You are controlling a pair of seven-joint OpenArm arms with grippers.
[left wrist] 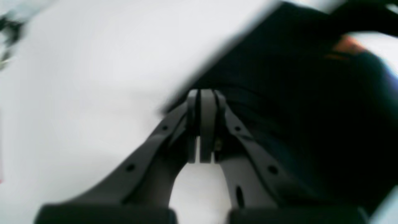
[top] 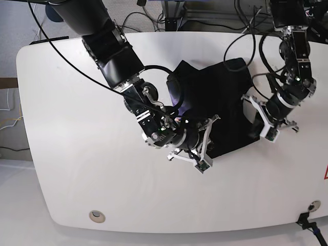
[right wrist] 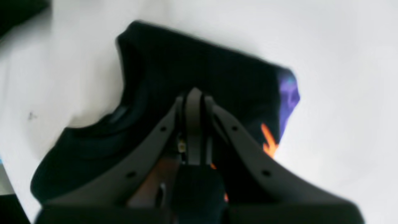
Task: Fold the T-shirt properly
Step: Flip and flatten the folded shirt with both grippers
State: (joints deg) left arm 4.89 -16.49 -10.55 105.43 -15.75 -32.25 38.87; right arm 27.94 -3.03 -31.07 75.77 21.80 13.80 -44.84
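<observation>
Lying bunched mid-table (top: 77,169), the T-shirt (top: 215,97) is below both pressed-together hands, left hand (left wrist: 203,93) and right hand (right wrist: 194,93), with no cloth between the right one's fingers and the left one's grip unclear.

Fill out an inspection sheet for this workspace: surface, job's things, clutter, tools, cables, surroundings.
Surface: white table, rounded corners, round fitting near the front edge.
Job's things: T-shirt, black, partly folded at table centre; purple and orange print shows at one edge.
Clutter: nothing seen.
Tools: left tool shut at the shirt's edge, grip unclear; right tool shut over the shirt.
Cables: black cables run along both arms and over the back edge.
Surroundings: grey floor, equipment behind the table.
</observation>
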